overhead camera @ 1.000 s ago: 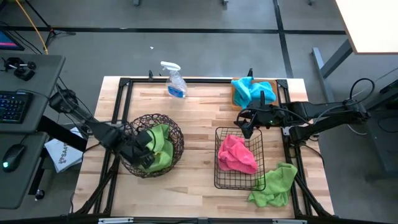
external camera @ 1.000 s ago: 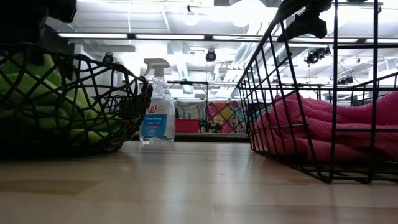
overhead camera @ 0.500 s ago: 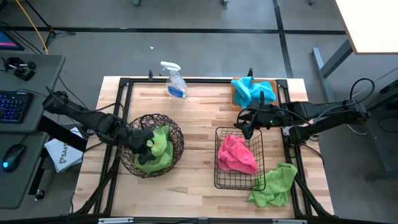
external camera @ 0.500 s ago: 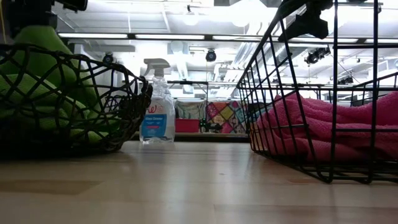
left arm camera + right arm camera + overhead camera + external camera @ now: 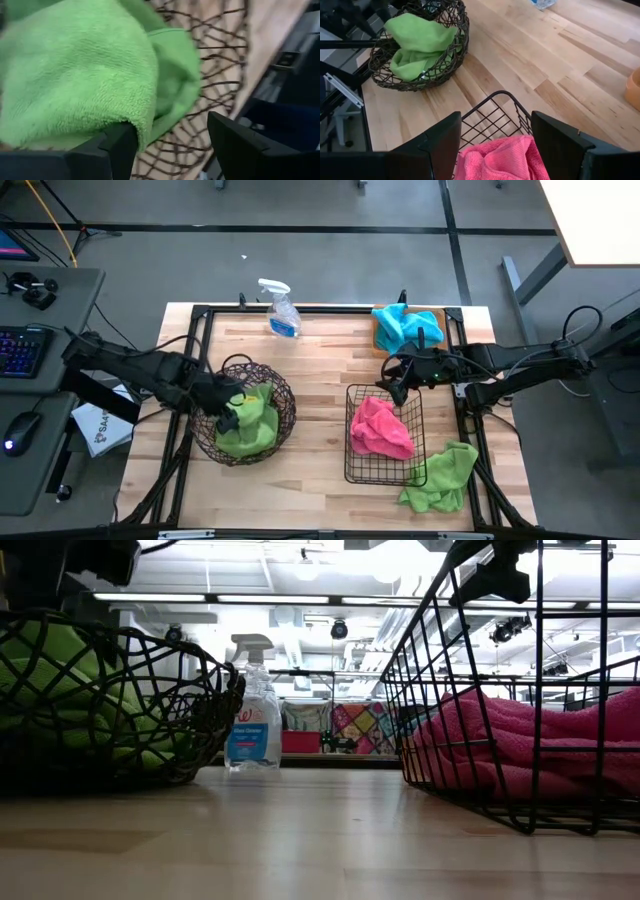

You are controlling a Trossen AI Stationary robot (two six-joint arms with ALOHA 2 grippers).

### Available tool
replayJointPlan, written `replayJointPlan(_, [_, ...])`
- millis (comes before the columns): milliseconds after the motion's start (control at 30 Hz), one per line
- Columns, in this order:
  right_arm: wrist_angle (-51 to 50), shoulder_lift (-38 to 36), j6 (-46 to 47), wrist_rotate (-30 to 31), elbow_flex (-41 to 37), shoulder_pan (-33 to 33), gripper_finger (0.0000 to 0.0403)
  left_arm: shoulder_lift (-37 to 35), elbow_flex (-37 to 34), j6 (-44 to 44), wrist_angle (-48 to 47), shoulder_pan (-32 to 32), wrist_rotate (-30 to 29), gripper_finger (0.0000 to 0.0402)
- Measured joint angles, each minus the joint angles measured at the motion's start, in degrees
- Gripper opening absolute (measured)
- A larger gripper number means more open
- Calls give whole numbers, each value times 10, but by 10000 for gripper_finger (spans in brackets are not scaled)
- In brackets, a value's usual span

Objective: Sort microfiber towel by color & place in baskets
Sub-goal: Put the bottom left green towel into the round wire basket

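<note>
left gripper [image 5: 228, 401] open over brown bowl [image 5: 277, 392], green towel [image 5: 252, 420] inside, sorted by colour. right gripper [image 5: 392, 383] open, waiting above black basket [image 5: 352, 442]; second green towel [image 5: 442, 475] lies unsorted on table.

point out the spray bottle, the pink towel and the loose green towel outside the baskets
spray bottle [image 5: 282, 314], high view, on its clear body
pink towel [image 5: 380, 428], high view, middle of the bunched cloth
loose green towel [image 5: 445, 476], high view, middle of the cloth
</note>
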Motion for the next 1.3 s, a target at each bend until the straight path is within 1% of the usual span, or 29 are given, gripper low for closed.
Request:
replayJointPlan(133, [0, 0, 5, 0, 0, 0, 236, 0, 27, 15, -47, 10, -32, 221])
replayJointPlan(333, [0, 0, 5, 0, 0, 0, 236, 2, 97, 48, -52, 19, -121, 221])
replayJointPlan(400, [0, 0, 6, 0, 0, 0, 236, 7, 110, 58, -63, 19, -155, 221])
replayJointPlan(467, [0, 0, 6, 0, 0, 0, 236, 17, 112, 65, -77, 19, -176, 221])
replayJointPlan(600, [0, 0, 6, -2, 0, 0, 236, 65, 112, 74, -113, 6, -181, 221])
replayJointPlan(767, [-5, 0, 5, -2, 0, 0, 236, 151, 112, 93, -117, -42, -176, 221])
replayJointPlan(833, [-9, 0, 5, -2, 0, 0, 236, 175, 112, 95, -119, -58, -187, 220])
replayJointPlan(900, [-13, 0, 4, -2, 0, 0, 236, 187, 112, 93, -123, -70, -226, 220])
replayJointPlan(1033, [-17, 0, 4, -2, 0, 0, 236, 191, 112, 59, -134, -77, -353, 220])
replayJointPlan(1100, [-19, 0, 4, -2, 0, 0, 236, 191, 112, 37, -134, -76, -388, 220])
replayJointPlan(1200, [-22, 0, 4, -2, 0, 0, 236, 192, 103, 24, -123, -75, -390, 220])
replayJointPlan(1300, [-22, 0, 0, -2, 0, 0, 236, 193, 57, -6, -78, -79, -356, 220])
